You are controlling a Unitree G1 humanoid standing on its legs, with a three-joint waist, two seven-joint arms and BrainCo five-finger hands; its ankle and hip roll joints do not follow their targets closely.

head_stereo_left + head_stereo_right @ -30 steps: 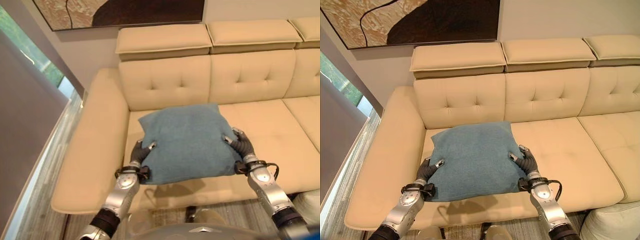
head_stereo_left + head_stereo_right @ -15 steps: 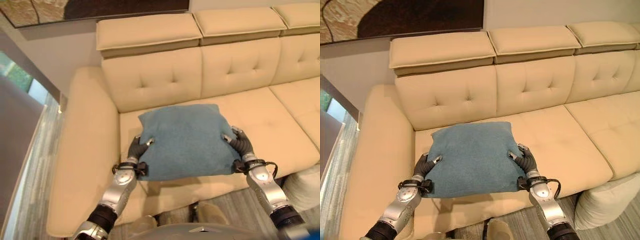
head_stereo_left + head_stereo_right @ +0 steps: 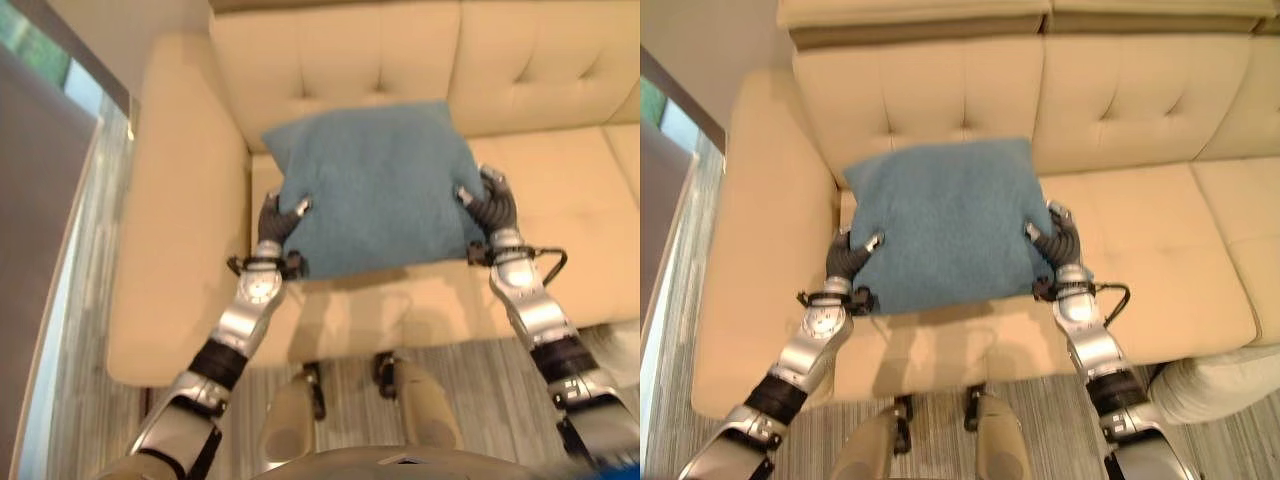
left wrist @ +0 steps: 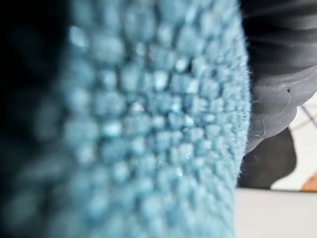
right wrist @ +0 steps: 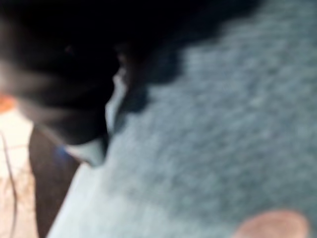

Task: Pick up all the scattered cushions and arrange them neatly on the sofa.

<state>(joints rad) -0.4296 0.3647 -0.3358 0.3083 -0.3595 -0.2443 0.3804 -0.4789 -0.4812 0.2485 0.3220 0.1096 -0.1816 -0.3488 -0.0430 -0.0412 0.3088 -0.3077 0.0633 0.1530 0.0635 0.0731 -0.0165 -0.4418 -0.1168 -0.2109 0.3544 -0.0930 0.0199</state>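
A blue cushion [image 3: 370,185] is held between both hands above the leftmost seat of the cream sofa [image 3: 175,250], its far edge close to the backrest. My left hand [image 3: 272,225] is shut on the cushion's near left edge, thumb on top. My right hand [image 3: 492,210] is shut on its right edge in the same way. The blue fabric [image 4: 148,124] fills the left wrist view, pressed against the hand's dark cover [image 4: 277,74]. In the right wrist view the cushion [image 5: 223,124] lies close against the hand [image 5: 59,74].
The sofa's wide left armrest [image 3: 755,230] lies beside the cushion. Free seat [image 3: 1150,250] stretches to the right. A pale pouf [image 3: 1215,385] stands on the striped floor at the lower right. A window [image 3: 40,40] lies at the far left.
The camera has tilted down and closer, so the sofa fills more of the picture. The cushion sits further back toward the backrest, still held by both hands.
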